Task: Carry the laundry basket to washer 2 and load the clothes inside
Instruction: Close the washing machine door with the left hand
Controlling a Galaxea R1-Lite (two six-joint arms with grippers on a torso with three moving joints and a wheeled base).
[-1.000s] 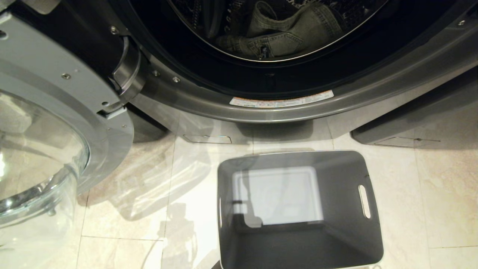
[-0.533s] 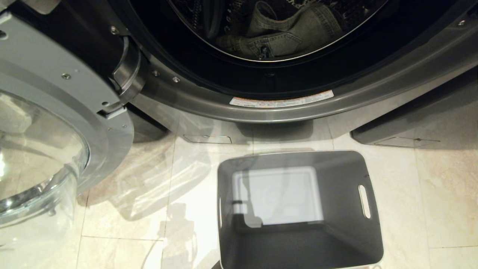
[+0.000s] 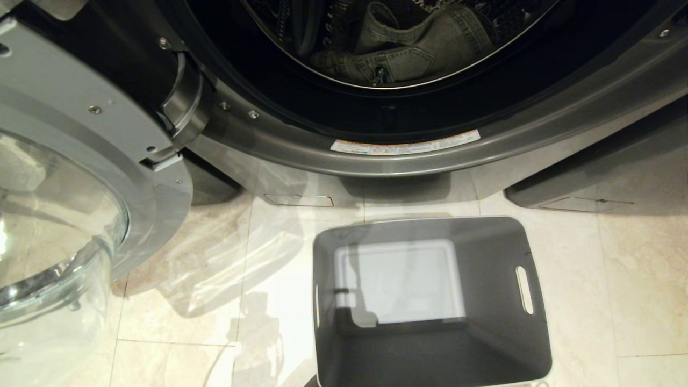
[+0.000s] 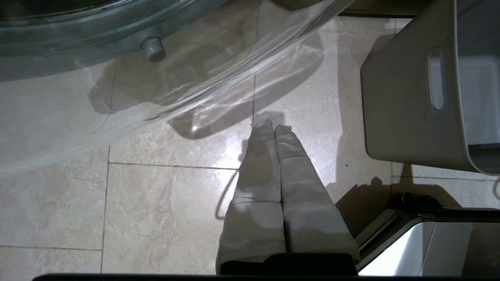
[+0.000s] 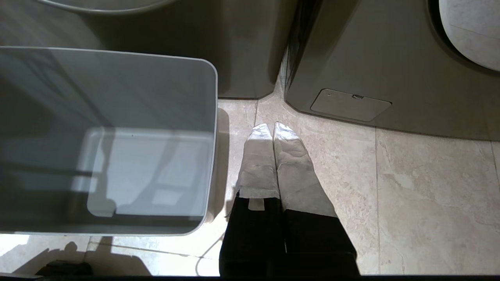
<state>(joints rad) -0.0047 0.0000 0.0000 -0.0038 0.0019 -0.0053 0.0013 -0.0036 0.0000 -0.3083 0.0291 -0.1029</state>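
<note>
right gripper (image 5: 272,130): fingers pressed together, pointing down over tiled floor (image 5: 410,195) | basket (image 5: 211,117): just beside it, nothing inside | washer base (image 5: 250,50) and a second machine (image 5: 390,58) beyond

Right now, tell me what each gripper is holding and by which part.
Nothing is held. The left gripper and right gripper are both shut on nothing, pointing at the floor beside the empty laundry basket. The clothes lie in the drum.
</note>
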